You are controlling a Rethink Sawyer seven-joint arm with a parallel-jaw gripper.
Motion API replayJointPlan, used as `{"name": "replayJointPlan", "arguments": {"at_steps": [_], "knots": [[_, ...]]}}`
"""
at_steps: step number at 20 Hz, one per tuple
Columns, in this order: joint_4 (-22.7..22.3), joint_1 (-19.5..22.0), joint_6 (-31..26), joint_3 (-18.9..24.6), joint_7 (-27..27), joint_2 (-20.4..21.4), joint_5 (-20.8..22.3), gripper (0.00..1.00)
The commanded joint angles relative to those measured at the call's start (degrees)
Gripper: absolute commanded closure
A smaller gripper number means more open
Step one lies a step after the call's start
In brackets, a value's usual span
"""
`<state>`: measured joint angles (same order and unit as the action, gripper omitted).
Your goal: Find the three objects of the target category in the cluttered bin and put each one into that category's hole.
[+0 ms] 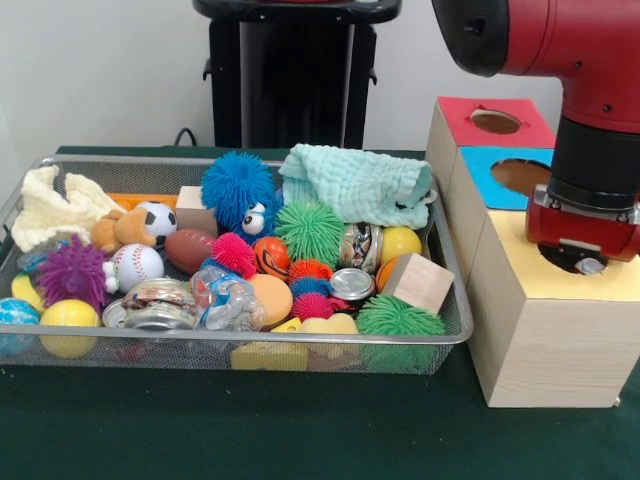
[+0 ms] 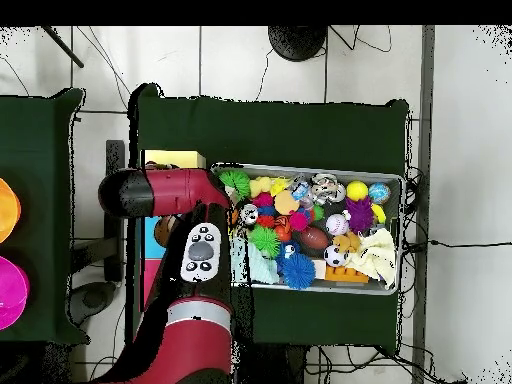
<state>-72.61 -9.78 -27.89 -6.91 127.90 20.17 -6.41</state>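
You see the gripper (image 1: 588,262) sitting right at the hole in the yellow box top (image 1: 600,285), and I cannot tell its state. The bin (image 1: 455,325) with balls, cans and the wooden block (image 1: 418,283) lies beside it.

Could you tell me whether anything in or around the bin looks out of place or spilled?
Nothing has spilled. The mint cloth hangs over the mesh bin's far rim, and the cream cloth drapes over its corner. Otherwise the clutter stays inside.
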Motion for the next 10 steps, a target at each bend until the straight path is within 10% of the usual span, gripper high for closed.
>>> {"name": "replayJointPlan", "arguments": {"at_steps": [1,10], "knots": [[3.2,-1.9,-10.5,1.9,4.1,-3.6,0.9,0.0],[3.5,-2.7,-19.9,0.3,3.6,1.5,0.8,0.0]]}}
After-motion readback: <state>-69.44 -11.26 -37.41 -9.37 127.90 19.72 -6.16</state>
